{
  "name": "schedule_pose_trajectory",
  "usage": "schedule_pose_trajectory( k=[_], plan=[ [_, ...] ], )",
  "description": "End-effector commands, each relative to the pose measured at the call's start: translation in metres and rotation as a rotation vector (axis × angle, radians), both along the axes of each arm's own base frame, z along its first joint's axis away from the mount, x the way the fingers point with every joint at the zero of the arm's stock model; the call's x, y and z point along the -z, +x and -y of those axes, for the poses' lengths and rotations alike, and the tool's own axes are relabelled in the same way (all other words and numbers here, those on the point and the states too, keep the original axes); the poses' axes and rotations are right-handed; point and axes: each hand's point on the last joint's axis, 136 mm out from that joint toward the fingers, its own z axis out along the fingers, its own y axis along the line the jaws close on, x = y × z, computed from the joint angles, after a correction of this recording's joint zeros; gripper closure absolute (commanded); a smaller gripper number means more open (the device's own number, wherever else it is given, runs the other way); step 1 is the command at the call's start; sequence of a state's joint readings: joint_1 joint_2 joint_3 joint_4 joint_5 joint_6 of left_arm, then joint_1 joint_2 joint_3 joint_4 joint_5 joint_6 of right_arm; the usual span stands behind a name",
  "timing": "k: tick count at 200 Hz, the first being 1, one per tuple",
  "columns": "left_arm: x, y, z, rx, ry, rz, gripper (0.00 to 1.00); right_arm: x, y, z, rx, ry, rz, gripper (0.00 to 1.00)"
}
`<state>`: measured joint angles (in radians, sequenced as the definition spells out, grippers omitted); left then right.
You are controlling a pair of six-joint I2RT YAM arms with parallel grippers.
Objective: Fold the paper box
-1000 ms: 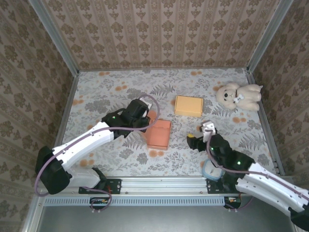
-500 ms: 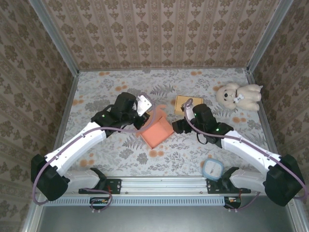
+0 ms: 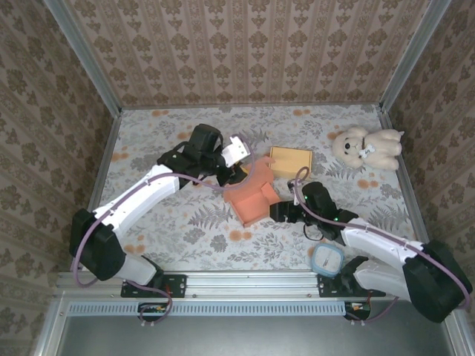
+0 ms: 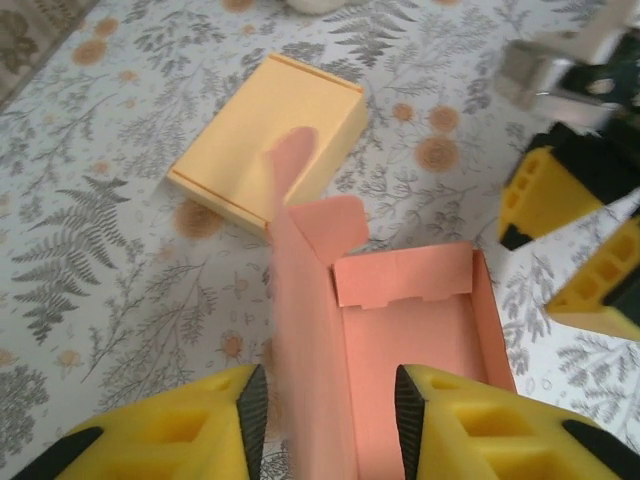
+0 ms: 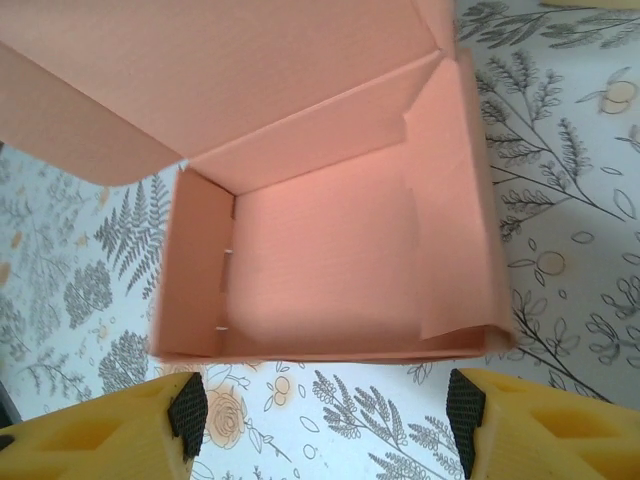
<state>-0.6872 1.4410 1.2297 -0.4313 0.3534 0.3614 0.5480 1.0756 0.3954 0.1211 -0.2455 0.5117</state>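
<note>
The left gripper (image 4: 325, 405), half open, straddles the raised lid (image 4: 300, 300) of the pink box (image 3: 252, 200) without pinching it, and the right gripper (image 5: 325, 400), wide open and empty, faces the box just ahead, so it is probably best to brace it there before tipping the lid over.

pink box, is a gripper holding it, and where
Nothing looks held: left gripper open astride the raised lid of the pink box; right gripper open, short of it.

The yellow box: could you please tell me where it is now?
In the top view, the yellow box lies near the table's centre, just behind the open pink box and left of the teddy.
</note>
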Motion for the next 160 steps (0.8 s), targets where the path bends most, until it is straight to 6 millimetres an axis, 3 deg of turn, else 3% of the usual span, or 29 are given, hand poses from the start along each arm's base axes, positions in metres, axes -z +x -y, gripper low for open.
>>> schedule_pose_trajectory(
  k=[1,21,28,44,65,86,109,160],
  plan=[
    [-0.037,0.027,-0.011,-0.291,-0.104,0.1,0.59,-0.017,0.006,0.017,0.128,0.048,0.065,0.33],
    [-0.052,0.023,-0.055,-0.67,-0.249,0.041,0.55,-0.015,0.004,0.042,0.215,-0.005,0.104,0.36],
    [-0.043,0.012,-0.069,-0.764,-0.31,-0.033,0.53,-0.017,0.004,0.051,0.243,-0.016,0.126,0.38],
    [-0.024,-0.02,-0.078,-0.803,-0.448,-0.12,0.53,-0.027,0.007,0.065,0.288,-0.022,0.181,0.44],
    [0.021,-0.052,-0.097,-0.888,-0.491,-0.198,0.52,-0.042,0.015,0.073,0.311,-0.021,0.24,0.48],
    [0.058,-0.072,-0.095,-0.873,-0.483,-0.267,0.52,-0.048,0.03,0.069,0.307,-0.018,0.258,0.49],
    [0.087,-0.076,-0.081,-0.871,-0.491,-0.333,0.51,-0.042,0.052,0.056,0.27,-0.005,0.219,0.49],
    [0.116,-0.068,-0.046,-0.889,-0.498,-0.372,0.48,-0.021,0.084,0.033,0.215,0.034,0.174,0.5]
  ],
)
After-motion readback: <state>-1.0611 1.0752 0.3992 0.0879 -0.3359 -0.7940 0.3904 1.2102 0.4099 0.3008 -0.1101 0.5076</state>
